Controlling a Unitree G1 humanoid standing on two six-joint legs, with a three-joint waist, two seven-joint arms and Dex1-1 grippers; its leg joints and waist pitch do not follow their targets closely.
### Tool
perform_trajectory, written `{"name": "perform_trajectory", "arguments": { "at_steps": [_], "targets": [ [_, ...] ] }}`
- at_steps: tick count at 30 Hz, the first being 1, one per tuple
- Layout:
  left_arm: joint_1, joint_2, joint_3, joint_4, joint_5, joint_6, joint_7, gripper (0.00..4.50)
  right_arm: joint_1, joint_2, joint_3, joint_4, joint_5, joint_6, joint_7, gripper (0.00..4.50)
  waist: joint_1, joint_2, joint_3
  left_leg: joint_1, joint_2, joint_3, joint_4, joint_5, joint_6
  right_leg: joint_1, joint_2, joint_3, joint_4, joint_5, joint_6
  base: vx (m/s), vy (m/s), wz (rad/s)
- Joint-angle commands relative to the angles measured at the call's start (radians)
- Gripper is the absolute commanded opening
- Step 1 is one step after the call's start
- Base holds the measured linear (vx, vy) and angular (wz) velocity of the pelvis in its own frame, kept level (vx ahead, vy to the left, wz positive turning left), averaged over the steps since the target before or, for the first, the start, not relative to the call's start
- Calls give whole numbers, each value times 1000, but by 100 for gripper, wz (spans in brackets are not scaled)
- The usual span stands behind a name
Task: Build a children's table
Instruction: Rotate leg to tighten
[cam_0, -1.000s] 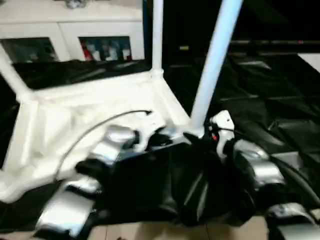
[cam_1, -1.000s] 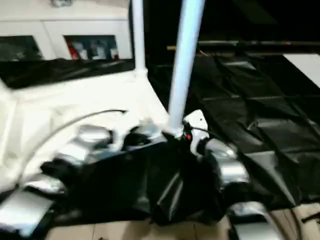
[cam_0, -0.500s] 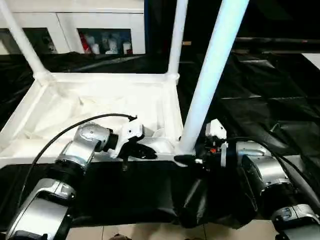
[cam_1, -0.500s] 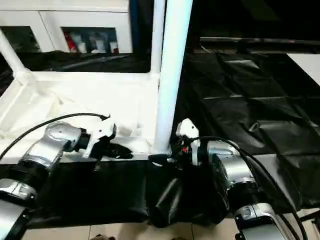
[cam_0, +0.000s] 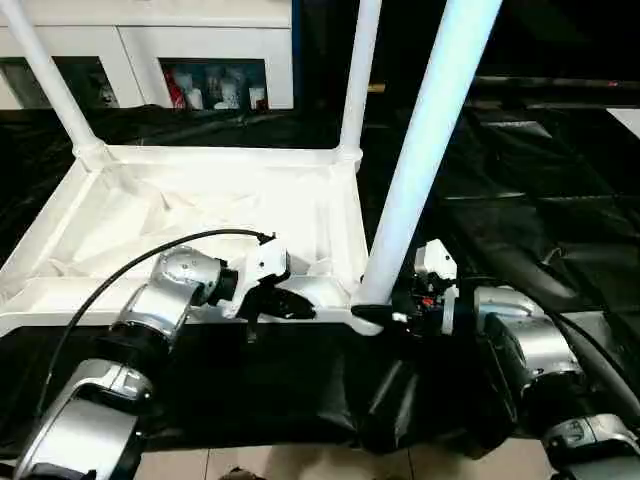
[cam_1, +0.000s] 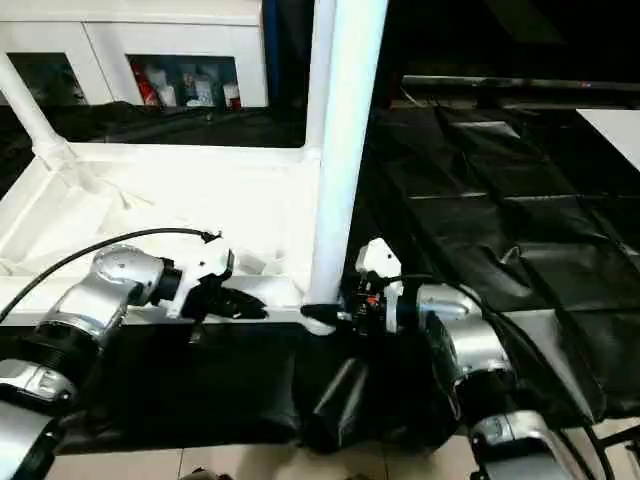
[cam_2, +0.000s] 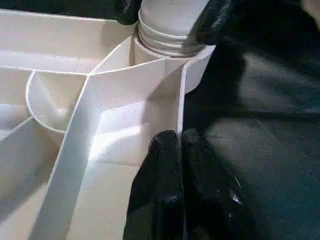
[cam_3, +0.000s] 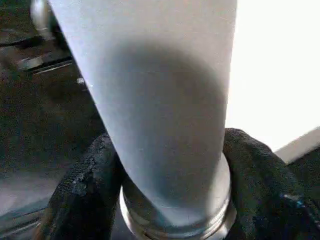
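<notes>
Lying upside down on black sheeting (cam_0: 520, 190), the children's table (cam_0: 190, 200) shows its ribbed underside, with three legs standing in corner sockets: the far left leg (cam_0: 45, 80), the far right leg (cam_0: 358, 75) and the near right leg (cam_0: 425, 150), which rises out of the top of the head views. The left tool (cam_0: 285, 303) is pinched narrow on the near rim wall of the tabletop, one black finger (cam_2: 155, 185) inside the wall and the other outside, just beside the near right socket (cam_2: 170, 55). The right tool (cam_1: 345, 312) grips the near right leg at its base, its black fingers (cam_3: 85, 190) pressed against both sides of the tube where it enters the socket. Behind the sheeting, a white cabinet (cam_0: 150, 45) has a glass-fronted compartment holding small red and white items (cam_0: 210, 90); any writing on them is too small to read. Open black sheeting extends to the right of the table, and pale floor (cam_0: 300, 465) shows along the near edge.
</notes>
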Motion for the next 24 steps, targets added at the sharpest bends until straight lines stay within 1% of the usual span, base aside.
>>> {"name": "perform_trajectory", "arguments": {
  "at_steps": [1,2,3,4,5,6,7,8,9,10,11,12,13,14,15,16,17,18,20,21,22,23,24],
  "targets": [
    [-23,-70,16,48,19,11,175,0,20,54,33,29,-77,-22,-125,263,-4,-8,-45,21,37,-18,-78,-312,4,30,-56,35,-86,-341,-221,0,0,0],
    [-23,-70,16,48,19,11,175,0,20,54,33,29,-77,-22,-125,263,-4,-8,-45,20,36,-20,-79,-320,-2,30,-57,35,-88,-366,-210,0,0,0],
    [-42,-115,20,70,29,22,256,0,17,101,26,65,-106,-18,-248,263,-6,-17,-47,18,36,-23,-81,-313,-6,31,-58,35,-89,-387,-191,0,0,0],
    [-50,-134,20,79,36,25,292,0,13,122,23,84,-120,-14,-309,262,-6,-14,-46,18,36,-24,-82,-309,-10,28,-58,37,-89,-390,-185,0,0,0],
    [-55,-145,19,85,41,24,315,0,10,135,21,97,-127,-10,-347,262,-9,-11,-44,20,37,-25,-84,-321,-15,24,-56,37,-91,-399,-182,0,0,0],
    [-64,-174,21,92,42,32,353,0,-4,162,21,132,-155,-16,-447,262,-11,-10,-46,22,35,-27,-85,-334,-20,23,-56,36,-93,-407,-174,0,0,0],
    [-69,-188,22,95,42,35,373,0,-12,174,18,148,-164,-16,-492,262,-13,-10,-45,20,34,-27,-86,-336,-23,23,-57,36,-94,-410,-171,0,0,0],
    [-73,-200,23,98,43,38,389,0,-19,186,17,163,-173,-16,-531,262,-16,-10,-48,17,33,-29,-88,-336,-22,27,-55,34,-93,-405,-166,0,0,0],
    [-80,-225,23,102,43,43,410,0,-38,218,-1,192,-161,-6,-593,262,-17,-9,-49,16,32,-29,-87,-334,-20,27,-56,35,-94,-400,-165,0,0,0],
    [-86,-243,24,107,45,45,433,0,-55,242,-15,213,-147,5,-628,262,-19,-10,-48,18,31,-27,-86,-341,-14,24,-55,36,-96,-397,-164,0,0,0],
    [-86,-243,24,107,45,45,433,0,-55,242,-15,213,-147,5,-628,262,-21,-9,-50,18,30,-26,-85,-340,-6,23,-55,37,-97,-387,-167,0,0,0],
    [-95,-269,24,113,47,46,445,0,-84,273,-20,243,-146,-11,-663,262,-23,-8,-52,17,30,-26,-84,-331,-2,23,-55,37,-95,-368,-173,0,0,0],
    [-95,-269,24,113,47,46,445,0,-84,273,-20,243,-146,-11,-663,262,-23,-8,-52,17,30,-26,-84,-331,-2,23,-55,37,-95,-368,-173,0,0,0],
    [-97,-272,25,117,50,45,438,0,-89,279,-21,245,-148,-35,-639,262,-22,-8,-53,15,30,-25,-83,-316,6,27,-54,37,-93,-335,-178,0,0,0],
    [-94,-269,25,113,51,43,429,0,-88,277,-16,242,-156,-55,-635,297,-18,-9,-52,12,29,-22,-80,-295,22,28,-54,37,-90,-288,-190,0,0,0],
    [-87,-259,21,104,52,40,411,0,-86,271,-10,235,-164,-77,-632,318,-18,-10,-52,10,29,-21,-80,-288,27,29,-54,37,-89,-279,-192,0,0,0],
    [-86,-257,20,102,51,39,406,0,-86,271,-9,235,-165,-79,-631,318,-17,-10,-52,8,28,-21,-79,-273,37,31,-55,37,-88,-268,-193,0,0,0],
    [-71,-236,11,79,45,39,361,0,-86,262,-6,224,-154,-97,-600,334,-15,-9,-55,9,29,-21,-77,-258,45,32,-56,37,-86,-254,-198,0,0,0],
    [-65,-226,10,69,43,42,342,0,-87,258,-9,220,-143,-105,-578,342,-14,-6,-59,8,29,-20,-74,-227,53,35,-55,36,-80,-206,-208,0,0,0],
    [-59,-214,13,61,40,43,323,0,-89,249,-7,216,-132,-119,-543,353,-15,-8,-59,6,28,-17,-71,-194,74,36,-51,35,-73,-134,-228,0,0,0],
    [-48,-193,13,51,34,35,282,0,-84,222,8,200,-129,-136,-482,353,-14,-7,-59,6,29,-17,-71,-191,79,37,-53,34,-72,-125,-234,0,0,0],
    [-37,-173,12,42,27,22,239,0,-77,195,24,182,-129,-147,-426,353,-14,-2,-58,5,29,-17,-70,-194,87,40,-51,31,-73,-118,-243,0,0,0],
    [-26,-155,9,33,19,15,197,0,-69,170,37,162,-124,-149,-364,353,-16,-3,-57,3,28,-16,-69,-195,96,42,-49,32,-72,-106,-248,0,0,0]
  ]
}}
